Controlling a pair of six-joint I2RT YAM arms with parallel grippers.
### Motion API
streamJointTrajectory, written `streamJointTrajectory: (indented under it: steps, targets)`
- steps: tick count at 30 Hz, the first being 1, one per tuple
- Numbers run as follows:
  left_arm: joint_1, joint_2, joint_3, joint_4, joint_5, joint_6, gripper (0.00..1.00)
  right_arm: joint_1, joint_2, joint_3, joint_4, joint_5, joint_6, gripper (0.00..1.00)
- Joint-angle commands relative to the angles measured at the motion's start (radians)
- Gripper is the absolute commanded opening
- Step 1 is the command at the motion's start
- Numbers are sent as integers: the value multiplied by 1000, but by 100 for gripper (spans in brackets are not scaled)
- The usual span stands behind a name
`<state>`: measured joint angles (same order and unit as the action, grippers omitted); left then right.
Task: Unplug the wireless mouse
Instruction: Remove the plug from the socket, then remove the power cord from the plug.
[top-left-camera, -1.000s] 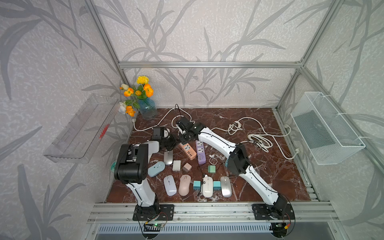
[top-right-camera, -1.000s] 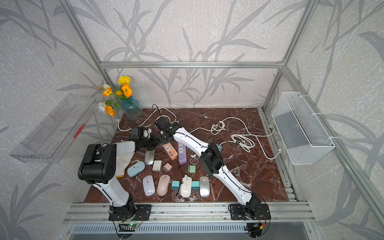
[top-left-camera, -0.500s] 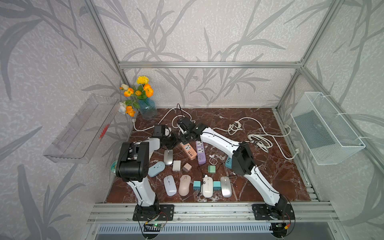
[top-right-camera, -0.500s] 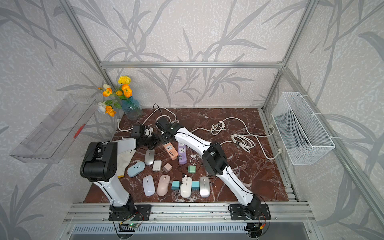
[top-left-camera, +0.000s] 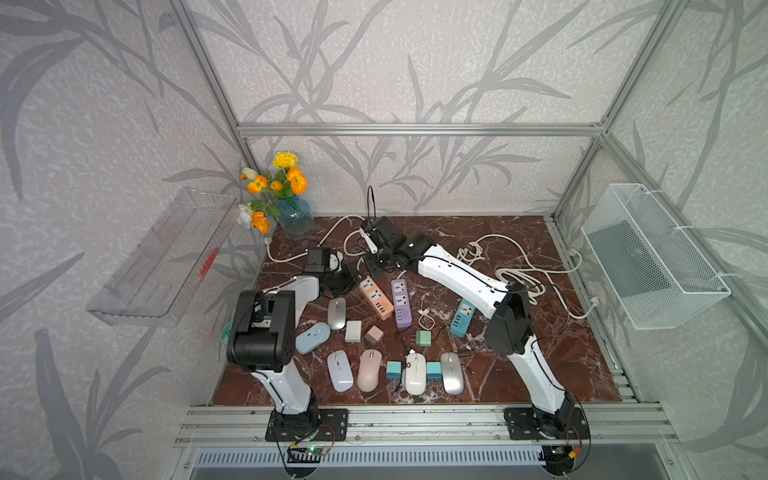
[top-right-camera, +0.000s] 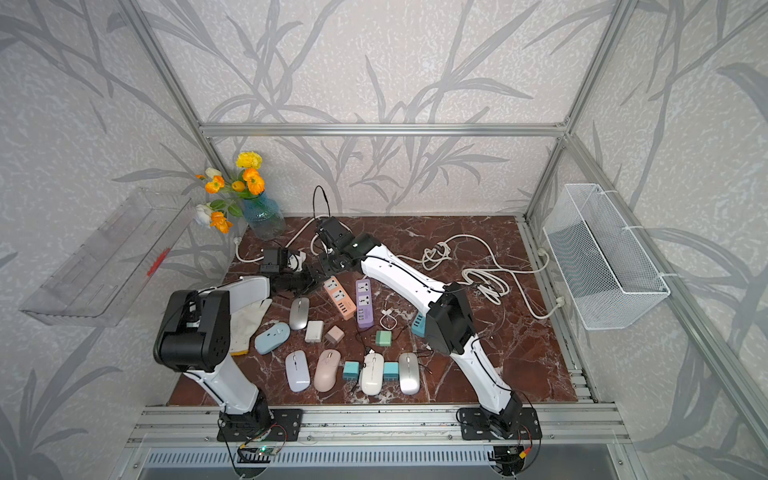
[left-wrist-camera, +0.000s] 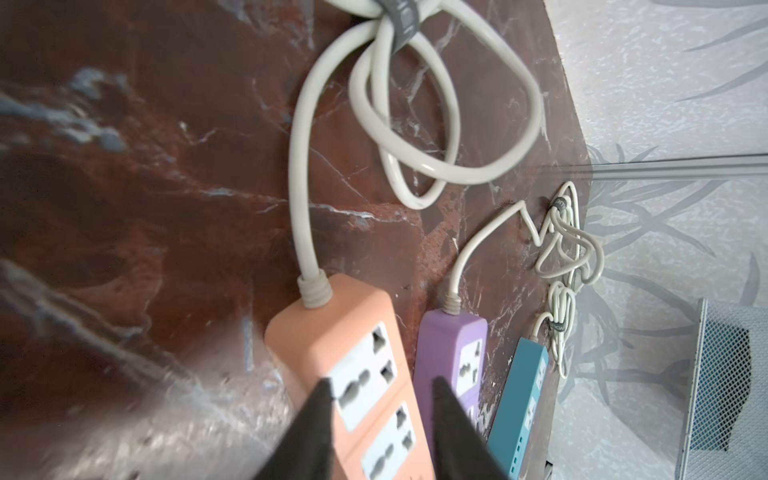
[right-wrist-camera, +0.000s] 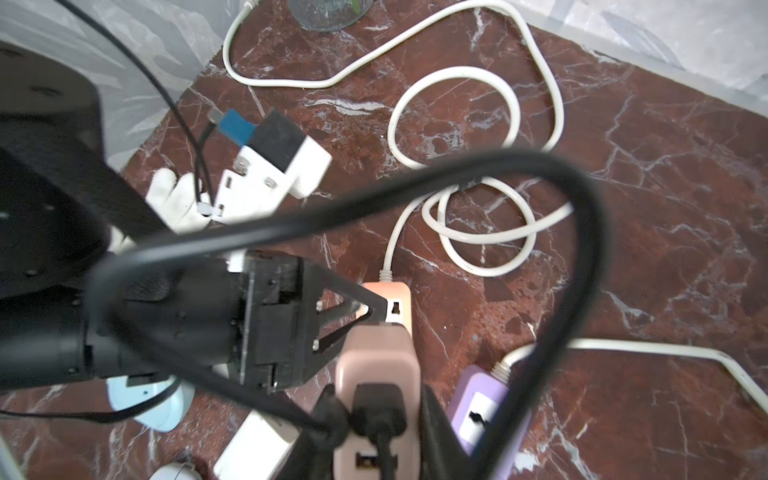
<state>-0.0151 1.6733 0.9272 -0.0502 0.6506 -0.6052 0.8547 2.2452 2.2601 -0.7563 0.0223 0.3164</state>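
With twelve o'clock at the back wall, we see both arms reaching to a spot a little toward eleven o'clock from the middle of the counter. Our right pincer is clamped on the pink adapter. A black cable is plugged into the adapter and loops up past the wrist. The adapter hangs just by the cord end of the orange power strip. Our left pincer sits at nine o'clock of that end, its fingers apart above the strip's first socket. The silver mouse lies just at six o'clock of the left pincer, and the light blue mouse at seven o'clock of it. Which mouse the cable reaches, we cannot tell.
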Motion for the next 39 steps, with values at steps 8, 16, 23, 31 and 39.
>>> streamJointTrajectory:
  steps: [8,16,23,31,39]
  targets:
    - [-192,-437,-37,-37,-208,610,88,-171,-300,-235,85,-377,240,0]
    - [-365,-588,-138,81,-328,1004,86,-190,-361,-268,2,-539,196,0]
    - [-384,-567,-122,143,-341,977,79,-187,-397,-348,70,-631,219,0]
    - [-412,-537,-110,177,-291,926,63,-171,-391,-359,69,-651,214,0]
    - [-428,-541,-110,194,-275,900,46,-160,-386,-367,71,-645,214,0]
